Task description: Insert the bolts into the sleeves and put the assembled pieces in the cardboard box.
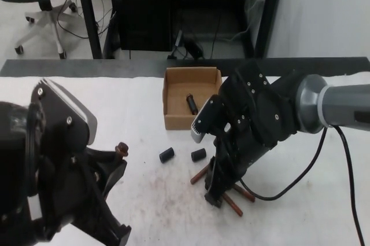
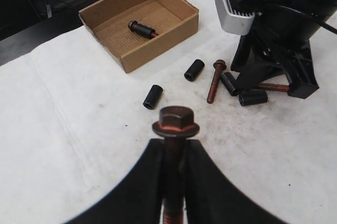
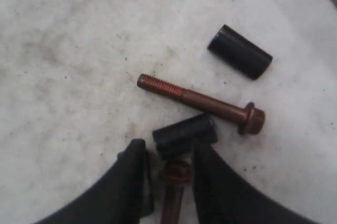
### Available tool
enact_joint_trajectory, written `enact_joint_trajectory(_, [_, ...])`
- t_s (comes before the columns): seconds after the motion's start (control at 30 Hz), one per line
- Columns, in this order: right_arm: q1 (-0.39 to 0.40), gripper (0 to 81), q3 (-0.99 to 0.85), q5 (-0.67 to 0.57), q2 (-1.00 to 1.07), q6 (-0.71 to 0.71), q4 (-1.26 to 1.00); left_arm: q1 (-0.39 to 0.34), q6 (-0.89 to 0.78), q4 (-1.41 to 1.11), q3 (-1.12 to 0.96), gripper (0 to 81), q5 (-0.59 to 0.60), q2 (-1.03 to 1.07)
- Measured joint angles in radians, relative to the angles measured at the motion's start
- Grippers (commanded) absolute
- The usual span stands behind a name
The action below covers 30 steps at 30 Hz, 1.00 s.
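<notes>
My left gripper (image 2: 174,147) is shut on the shank of a copper bolt (image 2: 175,124), held head-up above the white cloth at the near left (image 1: 121,149). My right gripper (image 3: 169,149) is open and points down over a black sleeve (image 3: 185,135) and a bolt (image 3: 174,192) that lies between its fingers (image 3: 134,182). Beyond them lie another bolt (image 3: 202,103) and a sleeve (image 3: 240,51). The cardboard box (image 1: 171,120) holds one assembled piece (image 1: 192,104). Two loose sleeves (image 1: 167,155) (image 1: 199,154) lie in front of the box.
More bolts (image 1: 234,204) lie around the right gripper (image 1: 215,191). The right arm's cable (image 1: 300,179) loops across the cloth. The bench's far edge (image 1: 115,66) runs behind the box, with an office chair (image 1: 46,3) beyond. Open cloth lies between the two arms.
</notes>
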Motion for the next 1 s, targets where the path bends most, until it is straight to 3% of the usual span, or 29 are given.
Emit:
enact_joint_trajectory(0.63, [0.023, 29.1, 0.000, 0.004, 0.000, -0.151, 0.082, 0.000, 0.000, 0.000, 0.014, 0.0, 0.000, 0.000])
enact_joint_trajectory(1.0, [0.023, 29.1, -0.009, 0.004, 0.070, -0.164, 0.071, 0.000, 0.000, 0.000, 0.014, 0.0, 0.000, 0.000])
